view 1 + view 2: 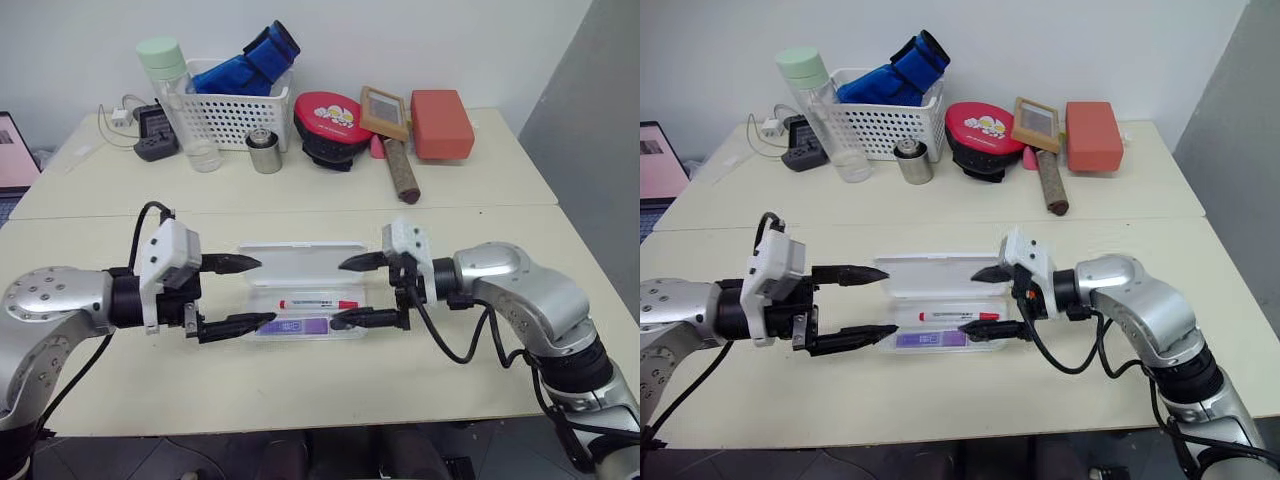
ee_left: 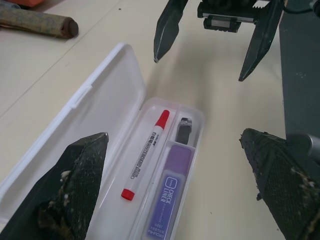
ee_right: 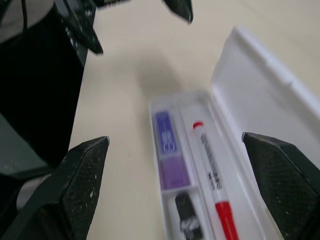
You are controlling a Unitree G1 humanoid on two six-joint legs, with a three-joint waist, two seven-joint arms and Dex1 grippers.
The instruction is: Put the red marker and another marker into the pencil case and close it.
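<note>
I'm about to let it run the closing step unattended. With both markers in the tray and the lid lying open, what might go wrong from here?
1. The pencil case is light and lies loose on the table; pushing the tilted-open lid might slide the whole case instead of folding it.
2. Both the left gripper and right gripper hang open straddling the case ends; a fingertip could get caught under the lid.
3. The red marker lies slightly askew; a raised end might stop the lid from latching.

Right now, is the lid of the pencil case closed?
No, the pencil case lies with its lid folded open, and the red marker and purple marker show in its tray.
</note>
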